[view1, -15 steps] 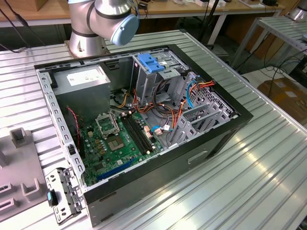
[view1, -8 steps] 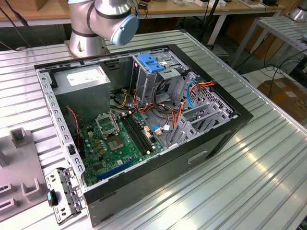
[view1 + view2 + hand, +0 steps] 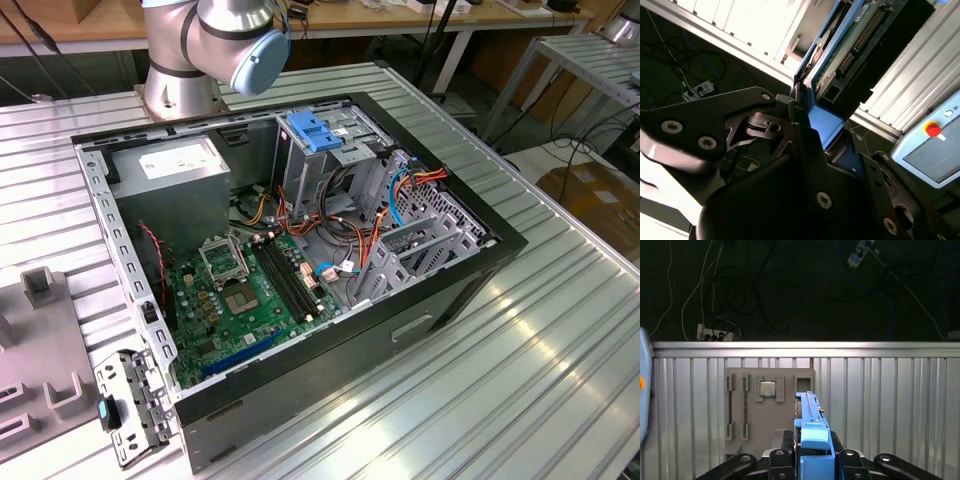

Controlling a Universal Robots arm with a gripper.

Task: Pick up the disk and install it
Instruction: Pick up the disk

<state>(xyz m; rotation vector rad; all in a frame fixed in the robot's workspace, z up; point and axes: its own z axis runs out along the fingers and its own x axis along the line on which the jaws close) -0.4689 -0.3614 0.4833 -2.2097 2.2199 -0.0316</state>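
**A:** How far along is the task?

**B:** Judging from these views, the pick-up is done and the installing is left. The disk [image 3: 808, 412] sits in the gripper [image 3: 812, 452], not in the open computer case [image 3: 300, 250].

**A:** What state is the hand in?

**B:** Its fingers [image 3: 805, 150] are drawn in narrow and clamp the disk's near end. In both wrist views the disk stands edge-on between them, blue rail showing, and reaches straight out from the hand.

**A:** And beyond the hand?

**B:** Past the disk's far end, well apart, lies the ribbed metal table [image 3: 890, 405]. On it is a grey tray [image 3: 740, 405] holding a small square chip [image 3: 767, 388]. Off to one side of the hand is a pale control pendant [image 3: 935, 145] with a red button. The case's drive cage [image 3: 300, 175] cannot be placed relative to the hand.
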